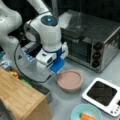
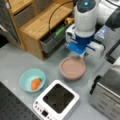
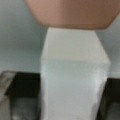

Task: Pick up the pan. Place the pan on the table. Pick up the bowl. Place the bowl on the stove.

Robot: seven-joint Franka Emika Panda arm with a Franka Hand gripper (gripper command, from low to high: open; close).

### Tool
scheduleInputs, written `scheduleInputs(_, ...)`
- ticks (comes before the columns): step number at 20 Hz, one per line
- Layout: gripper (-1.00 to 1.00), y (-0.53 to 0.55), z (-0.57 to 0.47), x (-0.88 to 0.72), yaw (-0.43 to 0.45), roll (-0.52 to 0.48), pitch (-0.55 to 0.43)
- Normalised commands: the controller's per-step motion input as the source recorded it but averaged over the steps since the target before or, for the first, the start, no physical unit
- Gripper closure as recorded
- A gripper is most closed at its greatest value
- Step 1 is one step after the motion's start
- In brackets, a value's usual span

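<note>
Your hand (image 1: 57, 73) sits on the pan's (image 1: 70, 80) white handle (image 3: 75, 72), pan lifted off the bench (image 2: 15, 62); whether it pinches, you cannot tell

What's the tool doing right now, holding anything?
Tool: at the pan's white handle, which runs between its fingers; pan is lifted off the table. Grip cannot be told.

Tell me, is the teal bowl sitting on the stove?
No, the bowl sits on the table beside the stove.
</note>
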Motion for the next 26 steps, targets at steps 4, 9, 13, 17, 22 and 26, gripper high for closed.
scheduleInputs(4, 1.0, -0.06, -0.12, -0.02, 0.092, -0.085, -0.104)
scheduleInputs(9, 1.0, -0.07, -0.09, -0.06, 0.099, -0.091, -0.092)
scheduleInputs(13, 1.0, -0.04, -0.08, -0.08, 0.094, -0.092, -0.078)
scheduleInputs(17, 1.0, -0.02, -0.08, -0.08, 0.095, -0.094, -0.086)
scheduleInputs(22, -1.0, 0.0, -0.1, -0.09, 0.105, -0.092, -0.103)
scheduleInputs(26, -1.0, 0.01, -0.12, -0.09, 0.108, -0.096, -0.11)
